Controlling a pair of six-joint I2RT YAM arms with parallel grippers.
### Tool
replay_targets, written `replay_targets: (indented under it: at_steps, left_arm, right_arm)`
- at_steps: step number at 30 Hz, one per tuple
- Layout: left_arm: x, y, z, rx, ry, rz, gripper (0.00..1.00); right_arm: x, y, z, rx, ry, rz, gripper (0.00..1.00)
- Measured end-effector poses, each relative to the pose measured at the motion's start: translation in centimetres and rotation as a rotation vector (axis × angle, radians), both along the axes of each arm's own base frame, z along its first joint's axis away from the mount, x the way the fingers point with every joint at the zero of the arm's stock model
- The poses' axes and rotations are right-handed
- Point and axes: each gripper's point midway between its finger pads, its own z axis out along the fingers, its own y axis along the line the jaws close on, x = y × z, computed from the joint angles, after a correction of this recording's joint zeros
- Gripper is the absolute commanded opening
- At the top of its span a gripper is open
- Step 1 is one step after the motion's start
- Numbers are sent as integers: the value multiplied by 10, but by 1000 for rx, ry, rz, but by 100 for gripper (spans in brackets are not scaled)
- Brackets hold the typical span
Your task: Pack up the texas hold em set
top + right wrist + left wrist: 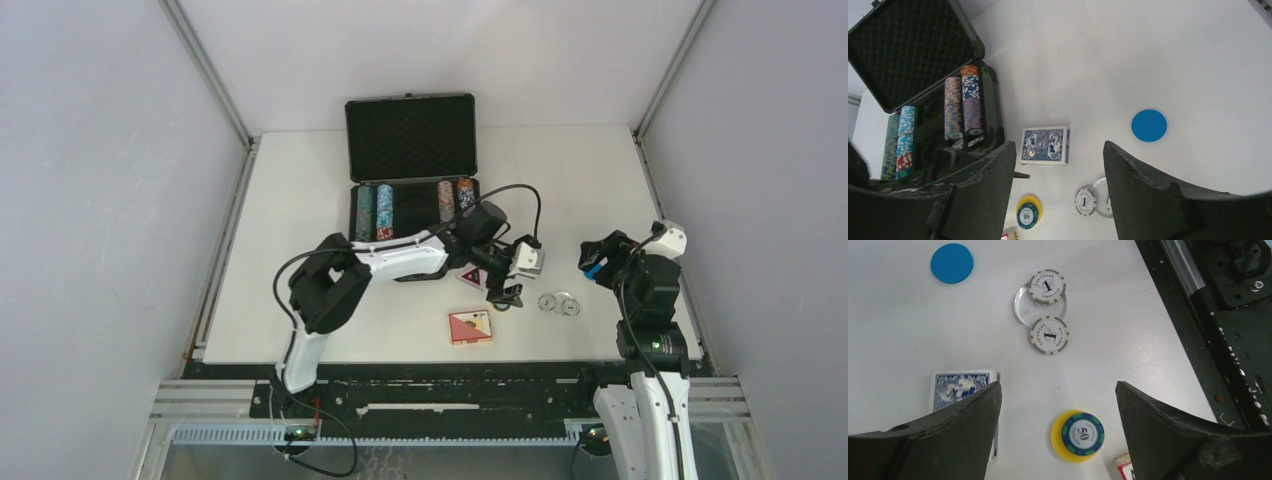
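Briefcase in the top view: the black hard foam-lined briefcase (411,140) stands open at the far middle of the table (300,200), and the left gripper (505,293) hangs just before it, nearer the loose pieces (558,302) than the right gripper (598,262). Left wrist: jaws spread, empty, the green fifty chip (1083,432) on its yellow round disc (1057,434) lying between them, near the wrist. Right wrist: jaws wide, holding nothing, the blue card deck (1044,145) ahead, long axis running finger to finger.
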Motion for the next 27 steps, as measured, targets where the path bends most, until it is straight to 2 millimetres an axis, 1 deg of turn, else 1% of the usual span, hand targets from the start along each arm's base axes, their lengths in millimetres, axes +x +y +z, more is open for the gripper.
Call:
replay_targets:
  at_steps: [5,13,17,23,27]
  left_arm:
    - [6,-16,-12,9,16,-39,88]
    - [16,-30,-12,-7,18,-33,88]
    - [14,-35,-13,-14,53,-30,88]
    - [13,-41,-11,-24,104,-1,90]
    - [9,-46,-14,-25,141,14,88]
  right_arm:
    - [2,1,0,2,2,5,72]
    - [3,2,-1,4,7,11,72]
    - [4,2,-2,4,11,11,72]
    - [4,2,-2,3,11,11,72]
    - [4,2,-2,2,11,12,72]
